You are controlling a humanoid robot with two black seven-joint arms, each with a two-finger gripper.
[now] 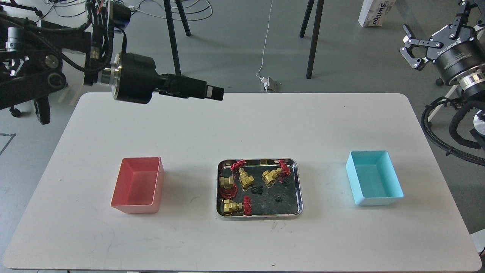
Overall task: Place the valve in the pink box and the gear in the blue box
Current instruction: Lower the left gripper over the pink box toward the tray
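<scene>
Several brass-yellow valves with dark-red handwheels (242,177) lie in a shiny steel tray (299,189) at mid-table, with tiny black gears (278,198) among them. The pink box (138,184) stands left of the tray and looks empty. The blue box (373,180) stands right of it and also looks empty. My left gripper (216,93) points right, high over the table's far left part, seen side-on so its fingers cannot be told apart. My right gripper (435,22) is open and empty, raised beyond the table's far right corner.
The white table (242,125) has rounded corners. Beyond its far edge are black chair or stand legs (312,38), a white cable and plug (267,83) on the grey floor, and a cardboard box (375,13). My right arm's cables (439,140) hang by the table's right edge.
</scene>
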